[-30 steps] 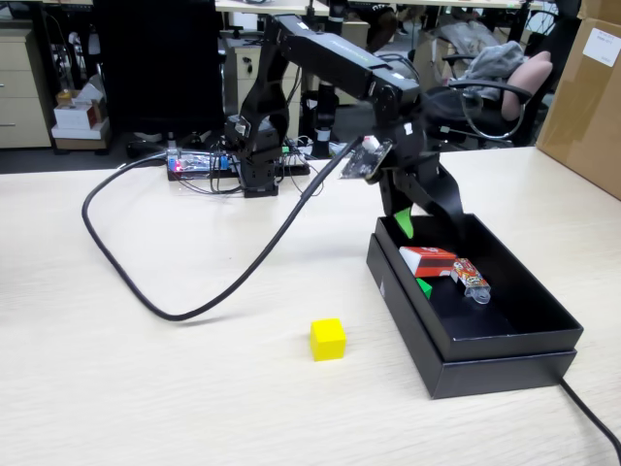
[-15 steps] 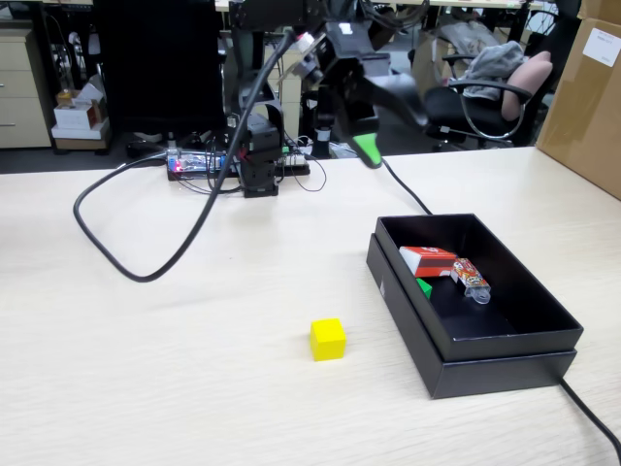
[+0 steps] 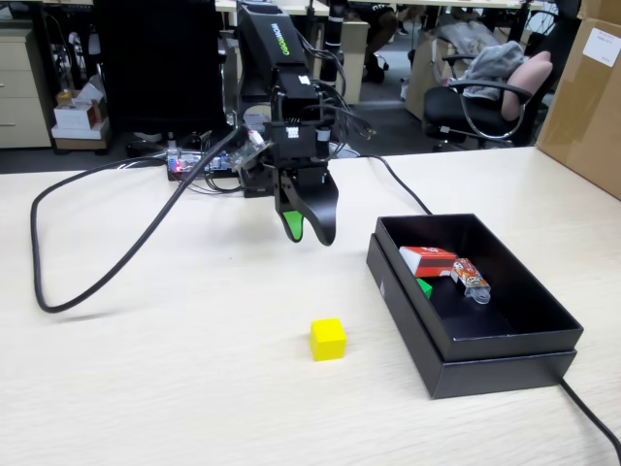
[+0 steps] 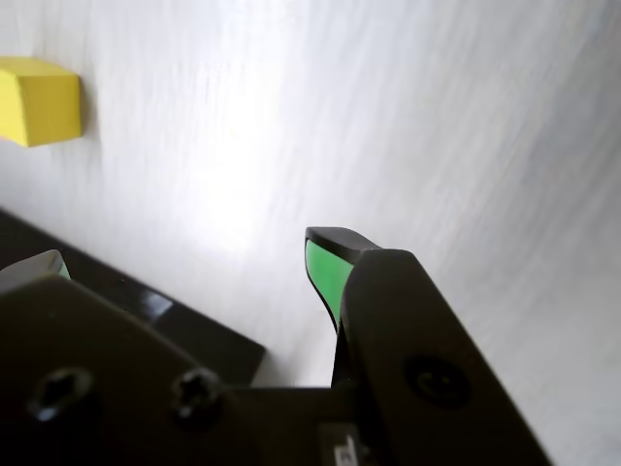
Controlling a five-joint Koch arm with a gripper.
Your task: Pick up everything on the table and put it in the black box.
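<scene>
The yellow cube (image 3: pixel 328 339) sits on the pale wood-grain table (image 3: pixel 194 369), left of the black box (image 3: pixel 505 367). In the wrist view the cube (image 4: pixel 37 100) is at the upper left and a corner of the box (image 4: pixel 146 309) shows at the lower left. Inside the box lie the red carton (image 3: pixel 427 260), the green cube (image 3: pixel 424 287) and a wrapped packet (image 3: pixel 471 279). My gripper (image 3: pixel 309 233) hangs above the table behind the cube and left of the box. In the wrist view the gripper (image 4: pixel 184 260) is open and empty, with its green-padded tips wide apart.
A thick black cable (image 3: pixel 97 272) loops over the table's left side. Another cable (image 3: pixel 403 189) runs behind the box, and one (image 3: pixel 592 417) runs off at the front right. A circuit board (image 3: pixel 184 163) lies by the arm's base. A brown cardboard carton (image 3: pixel 592 97) stands at the right.
</scene>
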